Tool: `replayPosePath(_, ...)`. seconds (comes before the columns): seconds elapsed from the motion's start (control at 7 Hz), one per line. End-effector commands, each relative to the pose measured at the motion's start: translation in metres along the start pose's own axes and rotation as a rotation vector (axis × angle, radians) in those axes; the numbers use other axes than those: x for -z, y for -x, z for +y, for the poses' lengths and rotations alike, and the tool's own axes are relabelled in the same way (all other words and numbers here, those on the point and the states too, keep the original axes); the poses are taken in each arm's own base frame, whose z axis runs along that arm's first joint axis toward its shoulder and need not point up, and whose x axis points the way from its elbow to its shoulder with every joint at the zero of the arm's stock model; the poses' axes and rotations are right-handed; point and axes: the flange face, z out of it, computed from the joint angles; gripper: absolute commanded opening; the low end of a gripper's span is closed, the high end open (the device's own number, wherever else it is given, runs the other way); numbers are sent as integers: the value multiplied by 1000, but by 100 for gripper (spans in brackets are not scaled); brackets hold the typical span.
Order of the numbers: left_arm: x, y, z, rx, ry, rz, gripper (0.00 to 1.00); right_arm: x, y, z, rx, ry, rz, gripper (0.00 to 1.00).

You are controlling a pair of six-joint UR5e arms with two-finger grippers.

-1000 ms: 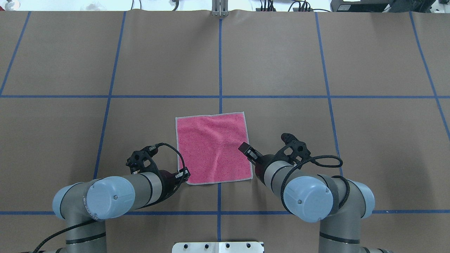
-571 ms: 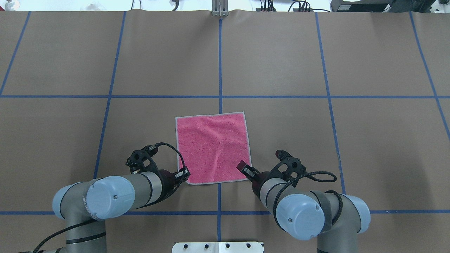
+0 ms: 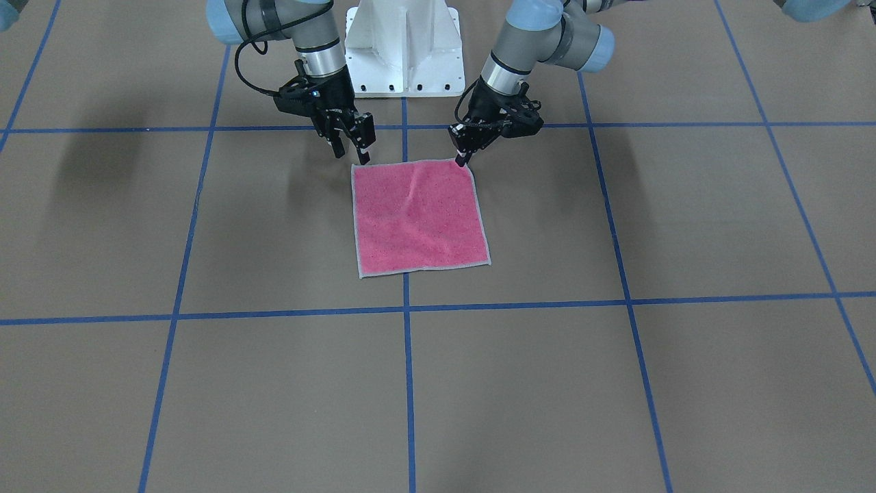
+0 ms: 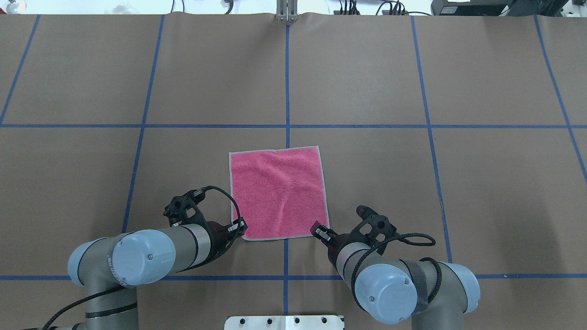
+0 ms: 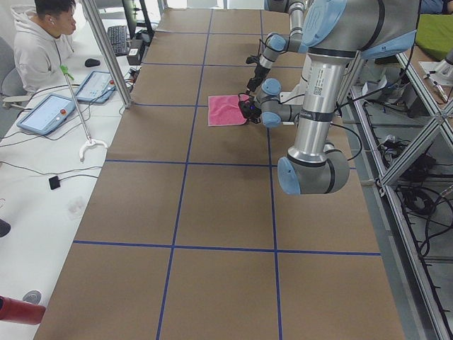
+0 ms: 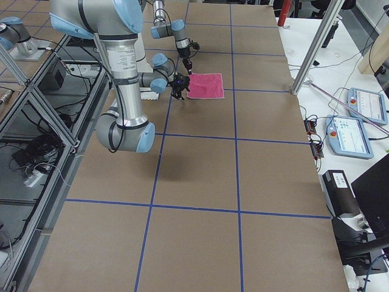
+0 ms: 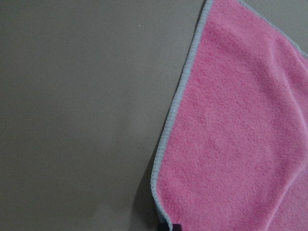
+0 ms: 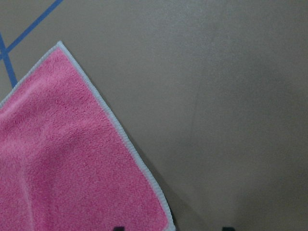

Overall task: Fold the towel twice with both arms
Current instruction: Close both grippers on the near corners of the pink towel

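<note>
Overhead exterior, left hand (image 4: 239, 226): sits at the near left corner of the towel (image 4: 278, 192) with its fingers drawn together. The left wrist view shows one dark tip right on that corner, so it looks clenched on the cloth.
Right hand (image 4: 319, 229): released. Its wrist view shows two tips apart, with the near right corner lying between them and not pinched.
Towel: spread flat in a single layer, pink-red face up, light grey edging visible all round, with a few soft wrinkles. It lies just ahead of both hands.
Table (image 4: 412, 183): brown covering crossed by blue tape lines (image 4: 287, 91); the towel straddles the centre line.
Done: no fold made. One corner is apparently gripped and the other is framed.
Remaining: the right hand must close on its corner. Both hands then likely carry the near edge over to the far edge, and a second fold follows.
</note>
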Motion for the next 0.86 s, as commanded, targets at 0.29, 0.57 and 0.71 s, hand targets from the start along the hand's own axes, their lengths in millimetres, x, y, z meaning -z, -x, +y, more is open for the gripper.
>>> replayPosePath(0.29, 1, -1, 0, 0, 1, 3, 0, -11, -3, -1, 7, -23, 11, 62)
replayPosePath(0.57, 1, -1, 0, 0, 1, 3, 0, -10, 1, -2, 1, -24, 5, 47)
replayPosePath(0.71, 1, -1, 0, 0, 1, 3, 0, -10, 1, -2, 1, -24, 5, 44)
